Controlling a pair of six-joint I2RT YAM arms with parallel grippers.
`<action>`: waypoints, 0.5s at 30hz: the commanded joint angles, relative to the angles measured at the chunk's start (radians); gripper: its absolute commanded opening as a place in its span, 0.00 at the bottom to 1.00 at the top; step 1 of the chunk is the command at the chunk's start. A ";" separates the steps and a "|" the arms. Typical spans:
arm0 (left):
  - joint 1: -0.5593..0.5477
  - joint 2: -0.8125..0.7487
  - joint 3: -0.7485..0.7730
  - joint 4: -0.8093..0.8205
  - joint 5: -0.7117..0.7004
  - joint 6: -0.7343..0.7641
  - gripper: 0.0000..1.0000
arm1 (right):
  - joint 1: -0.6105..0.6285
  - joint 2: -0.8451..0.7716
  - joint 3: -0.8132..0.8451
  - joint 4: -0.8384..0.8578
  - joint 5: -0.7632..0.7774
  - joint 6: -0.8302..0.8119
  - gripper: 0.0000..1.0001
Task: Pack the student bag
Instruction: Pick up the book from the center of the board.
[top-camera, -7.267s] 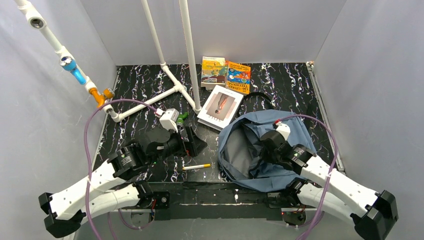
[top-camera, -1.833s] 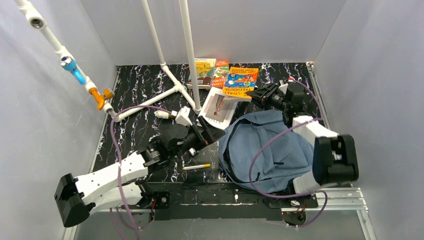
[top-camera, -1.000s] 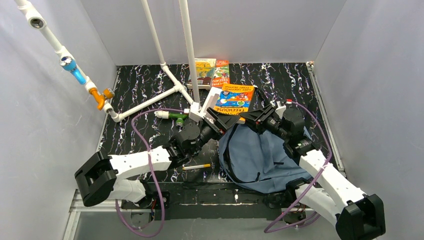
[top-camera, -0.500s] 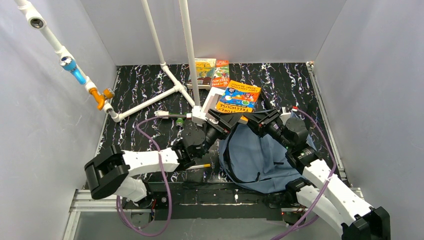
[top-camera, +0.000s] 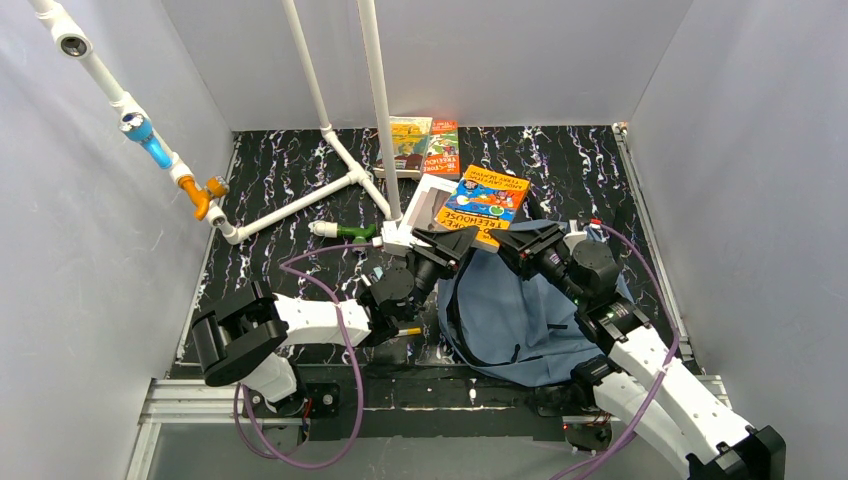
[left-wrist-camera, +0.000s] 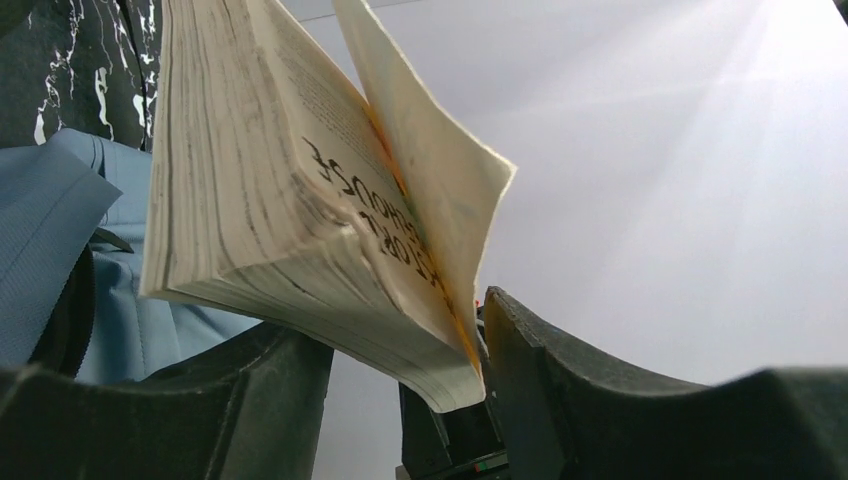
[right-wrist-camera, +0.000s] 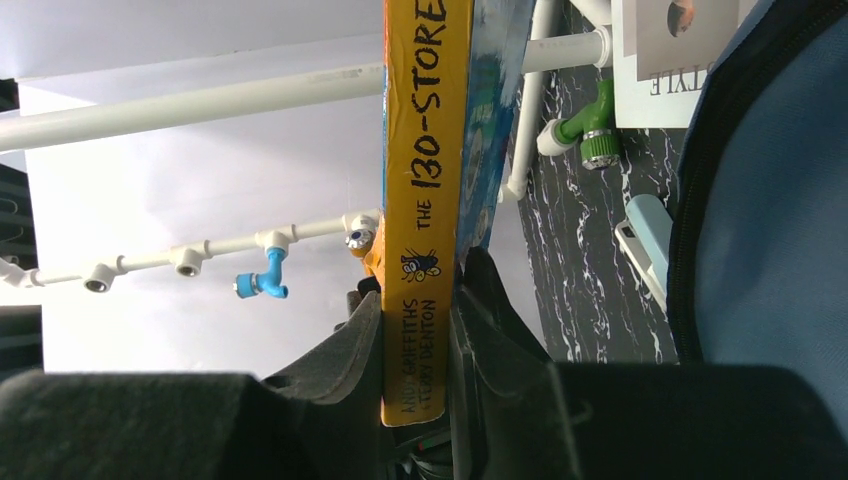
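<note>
The orange book (top-camera: 486, 200) hangs in the air above the far edge of the slate-blue student bag (top-camera: 535, 310), which lies flat on the table. My right gripper (top-camera: 520, 240) is shut on the book's yellow spine (right-wrist-camera: 425, 200) at its lower end (right-wrist-camera: 425, 290). My left gripper (top-camera: 452, 240) is at the book's other lower corner. Its jaws stand wide apart with the fanned page corner (left-wrist-camera: 330, 250) between them (left-wrist-camera: 395, 325); the right finger (left-wrist-camera: 520, 350) touches the cover. The bag also shows in the left wrist view (left-wrist-camera: 60, 200) and the right wrist view (right-wrist-camera: 770, 200).
A white book (top-camera: 430, 197) lies under the raised one. Two more books (top-camera: 420, 145) lie at the back. White pipes (top-camera: 345, 175) with a green valve (top-camera: 358, 232) cross the left half. A yellow pen (top-camera: 402, 330) lies near the front edge.
My right gripper took the orange book from the back and carried it toward the bag. My left arm swung right and up, bringing its jaws around the book's corner.
</note>
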 joint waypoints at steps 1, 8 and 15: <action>-0.005 -0.022 0.002 0.042 -0.051 0.067 0.56 | 0.003 -0.032 0.036 0.093 -0.003 -0.040 0.03; -0.004 -0.017 0.008 0.049 -0.031 0.094 0.45 | 0.003 -0.041 0.037 0.059 -0.024 -0.070 0.07; -0.002 -0.032 0.000 0.062 -0.014 0.147 0.07 | 0.003 -0.074 0.032 0.011 -0.031 -0.130 0.18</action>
